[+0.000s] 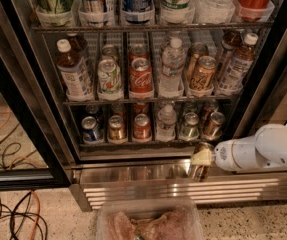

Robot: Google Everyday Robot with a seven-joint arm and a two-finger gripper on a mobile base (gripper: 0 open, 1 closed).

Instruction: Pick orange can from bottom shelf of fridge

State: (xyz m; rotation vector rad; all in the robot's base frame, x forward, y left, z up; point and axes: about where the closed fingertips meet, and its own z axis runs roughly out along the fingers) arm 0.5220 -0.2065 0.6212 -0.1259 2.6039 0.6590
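Copper-orange, and already off the bottom shelf point(133, 143): held the orange can point(199, 170) clamped in the gripper point(202, 158), low before the ribbed steel base point(133, 176) of the fridge point(29, 100). Looked like the carry-out step; called next for a steady retreat.

The bottom shelf point(133, 144) of the fridge point(133, 174) carries a blue can point(90, 129), a red can point(142, 127) and a water bottle point(166, 121) in its front row. Just below its front edge, the gripper point(203, 159) clasps the orange can point(199, 172).
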